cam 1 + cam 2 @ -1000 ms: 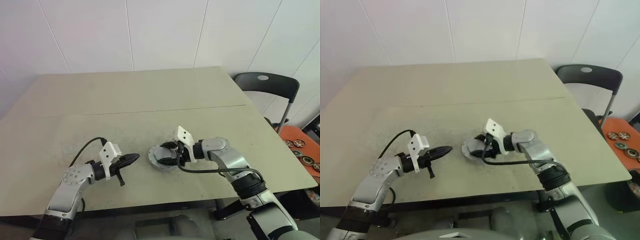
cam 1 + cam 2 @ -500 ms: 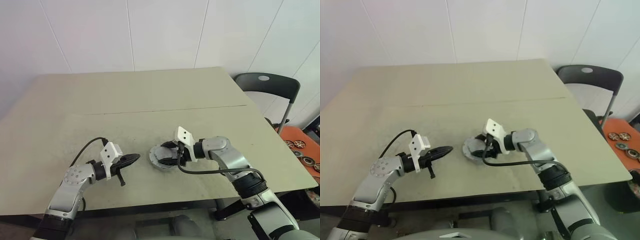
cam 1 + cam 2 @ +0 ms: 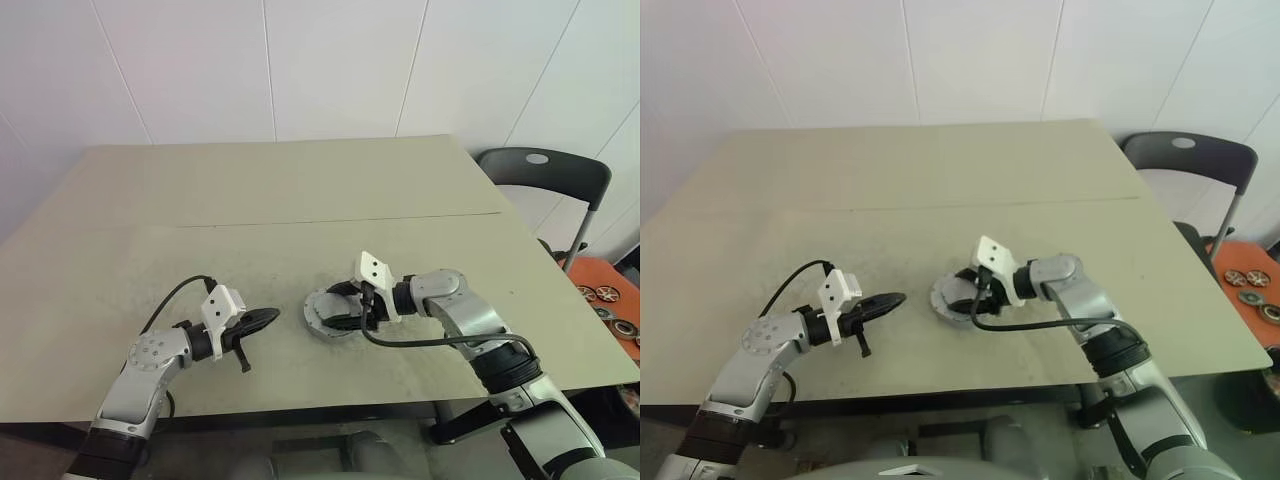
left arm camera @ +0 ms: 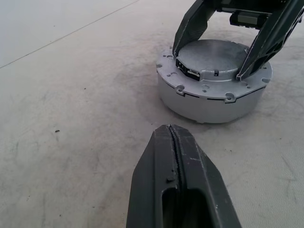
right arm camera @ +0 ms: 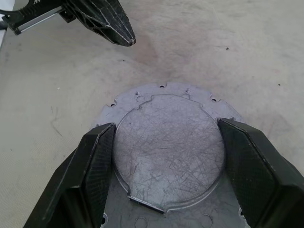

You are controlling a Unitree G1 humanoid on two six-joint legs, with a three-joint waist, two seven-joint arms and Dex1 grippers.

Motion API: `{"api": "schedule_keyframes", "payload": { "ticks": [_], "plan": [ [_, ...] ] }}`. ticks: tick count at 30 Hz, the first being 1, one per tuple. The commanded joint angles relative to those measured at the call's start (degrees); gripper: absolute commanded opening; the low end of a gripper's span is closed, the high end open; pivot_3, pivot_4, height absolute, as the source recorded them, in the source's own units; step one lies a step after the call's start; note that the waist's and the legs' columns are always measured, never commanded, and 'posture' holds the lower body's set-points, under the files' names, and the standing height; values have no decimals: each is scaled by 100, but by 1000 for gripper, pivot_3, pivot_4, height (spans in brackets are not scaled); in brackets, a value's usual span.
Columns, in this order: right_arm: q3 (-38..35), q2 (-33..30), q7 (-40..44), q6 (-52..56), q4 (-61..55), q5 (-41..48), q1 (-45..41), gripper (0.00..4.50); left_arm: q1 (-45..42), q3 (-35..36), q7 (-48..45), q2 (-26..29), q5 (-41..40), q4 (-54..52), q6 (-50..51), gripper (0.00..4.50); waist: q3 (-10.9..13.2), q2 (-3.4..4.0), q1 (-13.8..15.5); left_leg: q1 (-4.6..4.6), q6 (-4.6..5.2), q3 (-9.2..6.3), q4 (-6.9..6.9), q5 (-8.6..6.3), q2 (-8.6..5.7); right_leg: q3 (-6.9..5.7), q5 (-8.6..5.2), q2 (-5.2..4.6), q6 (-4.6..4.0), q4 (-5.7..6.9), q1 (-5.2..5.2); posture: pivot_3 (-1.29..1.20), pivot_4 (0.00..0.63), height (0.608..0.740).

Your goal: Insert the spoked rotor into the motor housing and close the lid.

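The motor housing [image 4: 211, 97], a squat silver puck, sits on the table with the pale-grey lid [image 5: 168, 147] lying flat on top of it. My right gripper [image 3: 333, 311] reaches in from the right, its two black fingers [image 5: 90, 166] pressed against opposite sides of the lid's raised round centre. A short way to the left, my left gripper [image 3: 270, 317] is shut and empty, its tip [image 4: 170, 128] pointing at the housing's side without touching it. The spoked rotor is hidden.
The tan table [image 3: 250, 200] has a seam running across its middle, and its front edge is close below both arms. A dark chair [image 3: 545, 170] stands off the far right corner. An orange tray [image 3: 610, 300] with round metal parts lies beyond the right edge.
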Motion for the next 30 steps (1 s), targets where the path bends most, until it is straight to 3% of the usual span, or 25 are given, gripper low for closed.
{"api": "schedule_keyframes", "payload": {
  "ticks": [1,20,30],
  "plan": [
    [60,-90,20,-32,10,-113,-87,3049,-52,21,24,-3,-7,-115,-100,0,0,0,0,0,0,0,3,0,0,0,0,0,0,2,0,0,0,740],
    [-84,-233,142,80,125,6,-94,3049,-55,-23,25,-36,13,-117,-86,0,1,1,17,-5,0,0,48,0,-2,0,-5,0,-9,11,18,0,0,740],
    [-135,106,-176,133,169,146,153,3049,-38,-7,7,-4,13,-127,-74,0,0,0,-9,2,0,-1,52,0,-2,0,-5,0,-9,21,20,0,0,740]
  ]
}}
